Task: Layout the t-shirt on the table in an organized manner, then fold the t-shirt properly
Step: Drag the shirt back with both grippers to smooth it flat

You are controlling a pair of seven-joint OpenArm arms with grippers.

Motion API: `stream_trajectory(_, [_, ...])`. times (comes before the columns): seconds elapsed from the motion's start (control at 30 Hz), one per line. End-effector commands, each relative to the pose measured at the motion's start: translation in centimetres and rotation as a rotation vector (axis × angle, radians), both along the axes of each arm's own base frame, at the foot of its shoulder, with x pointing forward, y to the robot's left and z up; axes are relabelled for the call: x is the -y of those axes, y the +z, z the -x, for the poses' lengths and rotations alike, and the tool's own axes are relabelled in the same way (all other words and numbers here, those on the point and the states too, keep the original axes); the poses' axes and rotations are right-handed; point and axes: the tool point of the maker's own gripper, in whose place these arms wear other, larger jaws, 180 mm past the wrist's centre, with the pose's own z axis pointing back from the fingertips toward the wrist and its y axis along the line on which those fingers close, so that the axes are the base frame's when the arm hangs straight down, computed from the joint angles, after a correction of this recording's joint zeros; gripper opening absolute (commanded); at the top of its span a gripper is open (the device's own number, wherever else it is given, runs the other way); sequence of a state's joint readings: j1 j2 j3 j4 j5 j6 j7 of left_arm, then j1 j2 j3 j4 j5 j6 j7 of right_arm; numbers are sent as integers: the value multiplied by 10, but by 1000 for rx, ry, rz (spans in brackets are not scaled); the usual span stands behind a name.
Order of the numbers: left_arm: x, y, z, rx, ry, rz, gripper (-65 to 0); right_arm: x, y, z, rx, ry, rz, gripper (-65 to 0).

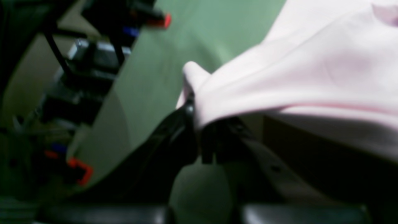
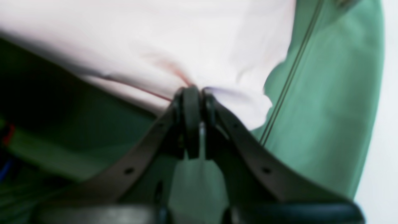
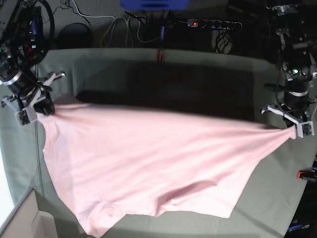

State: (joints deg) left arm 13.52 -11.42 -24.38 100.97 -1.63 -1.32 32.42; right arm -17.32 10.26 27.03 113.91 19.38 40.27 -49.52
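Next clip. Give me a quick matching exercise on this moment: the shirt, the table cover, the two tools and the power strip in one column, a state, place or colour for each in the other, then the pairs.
Column A:
1. t-shirt
2. table
3. left tool and right tool
4. power strip

Column B:
a. grey-green
b. each shut on a corner of the cloth
c. behind the far edge, small red light on it
d. pale pink, stretched between the arms, lower part sagging to the table

Pairs: 1-d, 2-a, 3-b, 4-c
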Motion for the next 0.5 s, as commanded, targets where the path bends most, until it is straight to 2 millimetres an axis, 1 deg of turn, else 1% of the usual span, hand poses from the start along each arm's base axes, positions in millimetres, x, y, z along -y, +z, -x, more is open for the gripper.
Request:
stream_trajectory(0.0, [-12,19,-4,59,26,-41,-649,2,12,-3,47,1,3,-650])
stream_trajectory(0.07, [-18,16,2,52,48,-38,-649,-2,8,5,31,-2,-5,-650])
stream_trajectory(0.1, [-19,11,3,40,52,-35,-649,-3,6,8,23,-2,-7,-650])
stream_trajectory(0.17, [-20,3,6,17,57,-28,-649,-2,4,10,13,-2,-6,-650])
stream_trajectory(0.23, [-20,-4,9,1,60,-21,-649,-3,5,9,20,-2,-9,-650])
stream_trajectory(0.37, [-23,-33,20,-69,89,11,-649,-2,16,-11,67,1,-4,-650])
stream_trajectory(0.47, [-25,-61,31,-139,107,39,-649,0,17,-22,54,-4,6,-650])
